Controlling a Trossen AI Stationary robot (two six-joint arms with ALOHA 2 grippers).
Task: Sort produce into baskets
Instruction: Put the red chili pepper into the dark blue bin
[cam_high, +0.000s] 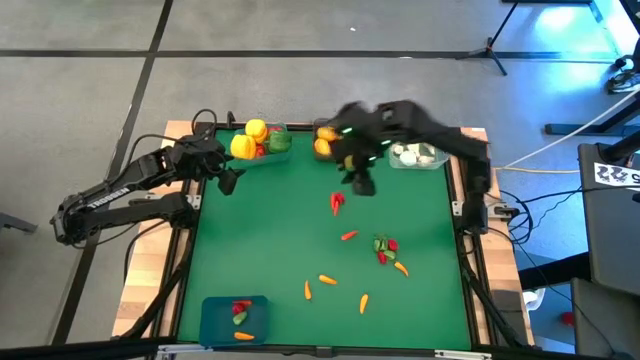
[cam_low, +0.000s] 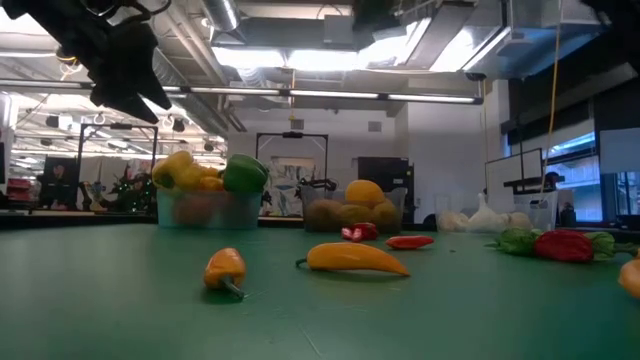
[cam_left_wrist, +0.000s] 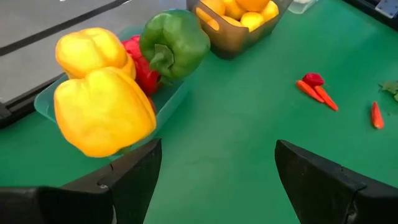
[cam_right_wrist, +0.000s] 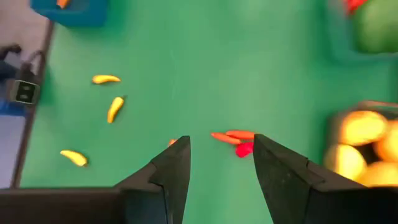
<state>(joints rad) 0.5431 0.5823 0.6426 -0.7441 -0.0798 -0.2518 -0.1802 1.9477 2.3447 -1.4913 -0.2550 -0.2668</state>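
Over the far middle of the green table (cam_high: 420, 300), the right gripper (cam_high: 358, 180) hangs just on the near side of the dark bin of oranges and lemons (cam_high: 325, 140), its two dark fingers (cam_right_wrist: 171, 168) spread with bare mat showing between them. Nothing is pinched. Just beyond those fingertips lie a small cluster of red chillies (cam_high: 337, 203). To take one well, I judge the arm should drop straight down with the jaws set across a single chilli's narrow body, not along its length, and close gently (the glossy plastic looks slippery, and a tapered shape can squirt out of a hard squeeze).

At the far left, the left gripper (cam_high: 226, 182) waits beside the teal bin of peppers (cam_high: 262, 143), fingers wide apart and empty. That bin is translucent and shallow, heaped with two lobed yellow peppers (cam_left_wrist: 99, 93), a red one and a green pepper (cam_left_wrist: 171, 45) with a curled stem.

Nearer on the mat, curved orange chillies (cam_high: 327, 281) lie scattered, and a knot of red and green pieces (cam_high: 384, 247) sits right of centre. The clear bin with white garlic bulbs (cam_high: 415, 155) is far right; the opaque blue bin (cam_high: 233, 318) sits near left with a few pieces inside.
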